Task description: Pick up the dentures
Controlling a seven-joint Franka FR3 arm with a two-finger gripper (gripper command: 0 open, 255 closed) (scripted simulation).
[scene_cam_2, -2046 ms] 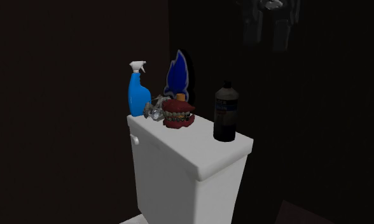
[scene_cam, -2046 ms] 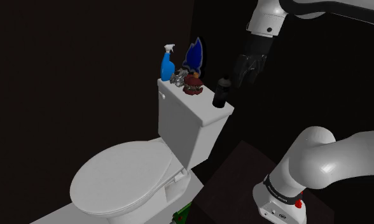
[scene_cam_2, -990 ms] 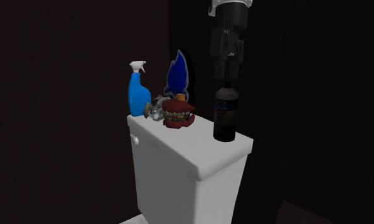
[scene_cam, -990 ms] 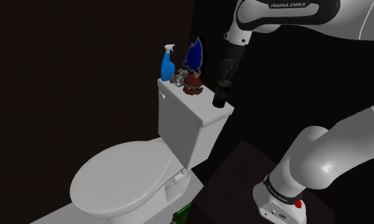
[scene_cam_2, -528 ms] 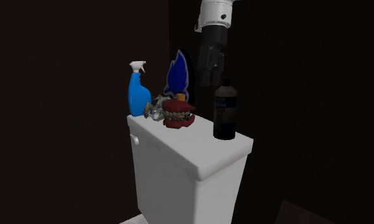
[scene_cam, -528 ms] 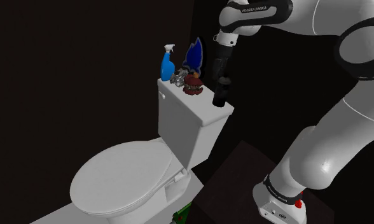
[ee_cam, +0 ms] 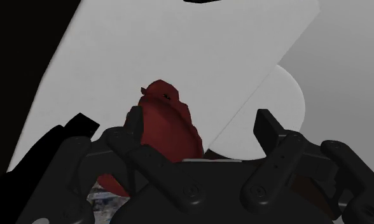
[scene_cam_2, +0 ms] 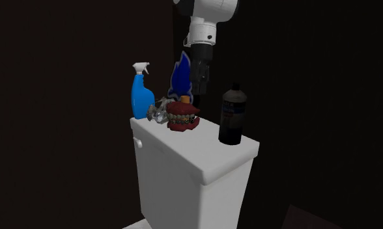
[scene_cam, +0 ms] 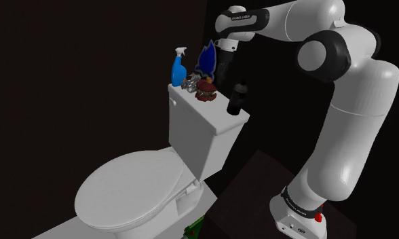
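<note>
The dentures (scene_cam: 205,92) (scene_cam_2: 182,118), dark red gums with a row of teeth, sit on the white toilet tank lid (scene_cam_2: 203,159) between a blue spray bottle and a black bottle. My black gripper (scene_cam: 220,73) (scene_cam_2: 200,88) hangs just above and slightly behind them, pointing down. In the wrist view the fingers (ee_cam: 136,126) stand apart, open, and the dentures (ee_cam: 170,121) lie below them, close to one finger, untouched. Nothing is held.
On the tank stand a blue spray bottle (scene_cam_2: 142,94), a small metallic object (scene_cam_2: 159,112), a blue flame-shaped object (scene_cam_2: 181,75) and a tall black bottle (scene_cam_2: 232,116) close beside the gripper. The toilet's lid (scene_cam: 130,187) is down. Dark walls surround the tank.
The gripper has swung from above the black bottle toward the shoulder view's left and now hangs over the dentures. The black bottle has tipped slightly to the right; the other things on the tank have not moved.
</note>
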